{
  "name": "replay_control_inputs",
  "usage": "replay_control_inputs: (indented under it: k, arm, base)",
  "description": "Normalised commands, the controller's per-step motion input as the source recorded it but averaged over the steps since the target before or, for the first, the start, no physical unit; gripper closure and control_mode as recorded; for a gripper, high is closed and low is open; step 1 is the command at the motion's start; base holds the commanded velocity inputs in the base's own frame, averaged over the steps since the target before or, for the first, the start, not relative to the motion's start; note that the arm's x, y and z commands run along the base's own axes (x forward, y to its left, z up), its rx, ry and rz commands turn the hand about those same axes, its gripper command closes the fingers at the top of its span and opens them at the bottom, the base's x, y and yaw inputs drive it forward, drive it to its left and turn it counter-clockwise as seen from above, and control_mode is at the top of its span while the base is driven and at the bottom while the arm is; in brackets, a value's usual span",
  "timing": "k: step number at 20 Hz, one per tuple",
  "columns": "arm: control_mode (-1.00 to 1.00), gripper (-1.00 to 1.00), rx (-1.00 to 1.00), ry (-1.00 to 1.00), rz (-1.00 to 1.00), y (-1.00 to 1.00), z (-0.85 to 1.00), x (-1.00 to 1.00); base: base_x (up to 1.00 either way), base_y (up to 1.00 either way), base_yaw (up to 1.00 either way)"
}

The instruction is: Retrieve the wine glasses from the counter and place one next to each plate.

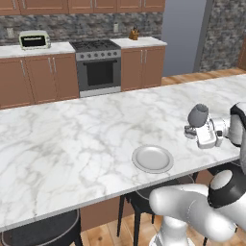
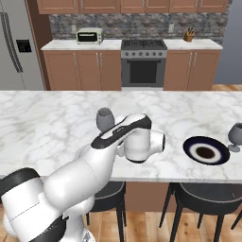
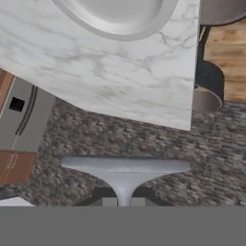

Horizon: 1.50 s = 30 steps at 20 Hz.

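Observation:
My gripper (image 1: 191, 131) is shut on the stem of a grey-blue wine glass (image 1: 198, 115), held upright above the long marble island, to the right of a light-grey plate (image 1: 153, 159). In the hand view the glass's flat foot (image 3: 126, 165) and stem rise between my fingertips, with that plate's rim (image 3: 115, 19) at the top. From the right base view the held glass (image 2: 105, 119) pokes up behind my arm. A darker plate (image 2: 206, 150) lies further right with a second wine glass (image 2: 235, 134) standing next to it. The counter (image 1: 41, 50) runs along the back wall.
Black stools (image 2: 203, 196) stand under the island's near edge. A toaster oven (image 1: 34, 40), a stove (image 1: 98, 65) and a knife block (image 1: 134, 33) line the back wall, with a fridge (image 2: 14, 47) at the left.

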Motion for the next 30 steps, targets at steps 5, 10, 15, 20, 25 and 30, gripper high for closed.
replay_control_inputs:
  k: [5, 10, 15, 20, 25, 30]
  arm:
    - [-1.00, 1.00, -0.06, 0.08, 0.00, 0.00, -0.33, 0.32]
    - [-1.00, 1.00, -0.02, 0.04, 0.00, -0.05, -0.28, 0.17]
    - [-1.00, 1.00, 0.00, 0.00, 0.00, -0.04, -0.32, 0.10]
    - [-1.00, 1.00, 0.00, 0.00, 0.00, -0.04, -0.36, 0.20]
    - [-1.00, 1.00, 0.00, 0.00, 0.00, -0.17, -0.32, 0.24]
    - [-1.00, 1.00, 0.00, 0.01, 0.00, -0.21, -0.32, 0.14]
  base:
    - [0.00, 0.00, 0.00]
    - [0.00, 0.00, 0.00]
    - [0.00, 0.00, 0.00]
    - [0.00, 0.00, 0.00]
    - [0.00, 0.00, 0.00]
    - [0.00, 0.00, 0.00]
